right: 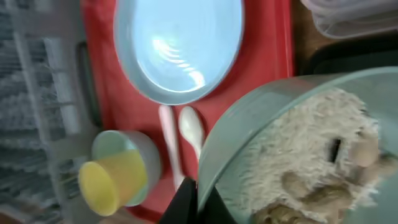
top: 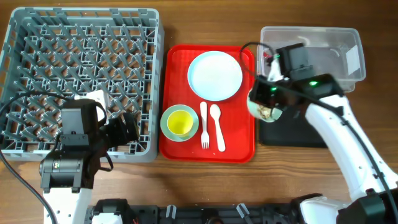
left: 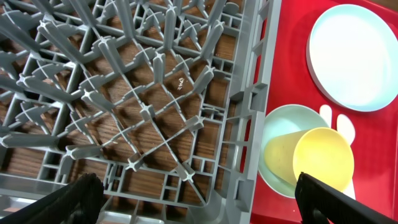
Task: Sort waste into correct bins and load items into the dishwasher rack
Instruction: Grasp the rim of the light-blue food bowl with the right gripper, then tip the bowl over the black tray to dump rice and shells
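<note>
My right gripper (right: 196, 202) is shut on the rim of a pale green bowl (right: 249, 124) and holds it tilted, with rice-like food crumbs (right: 311, 155) inside. In the overhead view this bowl (top: 260, 109) hangs at the left edge of the black tray (top: 292, 134), in front of the clear tub (top: 336, 43). The red serving tray (top: 180, 144) holds the white plate (top: 214, 74), a second green bowl (top: 166, 124) with the yellow cup (top: 181, 122) standing in it, the fork (top: 204, 124) and the spoon (top: 217, 126). My left gripper (left: 202, 202) is open and empty over the grey rack's (top: 81, 62) front right corner.
Something small and red (top: 268, 56) shows in the clear tub behind the right arm. The tissue is not in view. In the left wrist view the rack (left: 143, 106) borders the plate (left: 354, 56) and cup (left: 320, 158). Bare wooden table lies in front of the tray.
</note>
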You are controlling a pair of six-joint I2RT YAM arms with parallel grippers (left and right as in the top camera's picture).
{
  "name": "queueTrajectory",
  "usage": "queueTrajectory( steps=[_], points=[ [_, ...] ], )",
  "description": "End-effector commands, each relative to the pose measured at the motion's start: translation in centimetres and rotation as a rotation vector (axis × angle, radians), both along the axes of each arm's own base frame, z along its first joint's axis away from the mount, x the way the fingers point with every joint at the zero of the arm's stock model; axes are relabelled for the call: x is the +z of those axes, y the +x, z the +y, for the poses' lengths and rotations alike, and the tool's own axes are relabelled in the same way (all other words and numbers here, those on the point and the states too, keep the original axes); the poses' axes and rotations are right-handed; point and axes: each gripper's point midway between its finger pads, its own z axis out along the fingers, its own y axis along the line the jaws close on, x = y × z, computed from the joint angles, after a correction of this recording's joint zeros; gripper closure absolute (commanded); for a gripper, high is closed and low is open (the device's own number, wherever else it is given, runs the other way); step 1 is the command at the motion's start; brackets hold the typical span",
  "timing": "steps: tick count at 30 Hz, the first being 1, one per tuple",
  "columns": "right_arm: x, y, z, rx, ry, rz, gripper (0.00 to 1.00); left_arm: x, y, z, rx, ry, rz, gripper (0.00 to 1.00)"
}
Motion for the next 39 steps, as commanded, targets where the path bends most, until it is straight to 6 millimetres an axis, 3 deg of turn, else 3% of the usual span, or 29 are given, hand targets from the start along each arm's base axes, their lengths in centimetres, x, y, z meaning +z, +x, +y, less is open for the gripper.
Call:
queueTrajectory(
  steps=[1, 4, 12, 20, 26, 29, 33, 39],
  points=[
    [0.8, -0.3, -0.5, 0.033, 0.288, 0.03, 0.96, 0.8, 0.3, -0.3, -0.021, -0.003, -0.023, 0.0],
    [-0.6, -0.4, -3.4, -0.015, 0.396, 0.047, 0.96, 0.8, 0.3, -0.3, -0.021, -0.003, -0.023, 0.0],
    [-2.4, -1.1, -7.6, -0.14, 0.705, 0.021, 0.96, 0.8, 0.3, -0.3, -0.022, -0.003, -0.023, 0.0],
    [-3.5, -0.9, -9.4, -0.303, 0.82, 0.142, 0.96, 0.8, 0.3, -0.3, -0.021, -0.003, -0.023, 0.0],
    [-3.5, -0.7, -9.5, -0.233, 0.777, 0.056, 0.96, 0.8, 0.3, -0.3, -0.021, -0.003, -0.023, 0.0],
    [-2.1, -0.6, -9.0, -0.202, 0.854, 0.03, 0.96, 0.8, 0.3, -0.3, -0.022, -0.003, -0.023, 0.0],
    [2.6, 0.0, -8.6, -0.082, 1.074, -0.077, 0.96, 0.8, 0.3, -0.3, -0.022, -0.003, -0.023, 0.0],
    [2.9, 0.6, -8.9, -0.065, 1.068, -0.102, 0.96, 0.8, 0.3, -0.3, -0.022, -0.003, -0.023, 0.0]
  ],
)
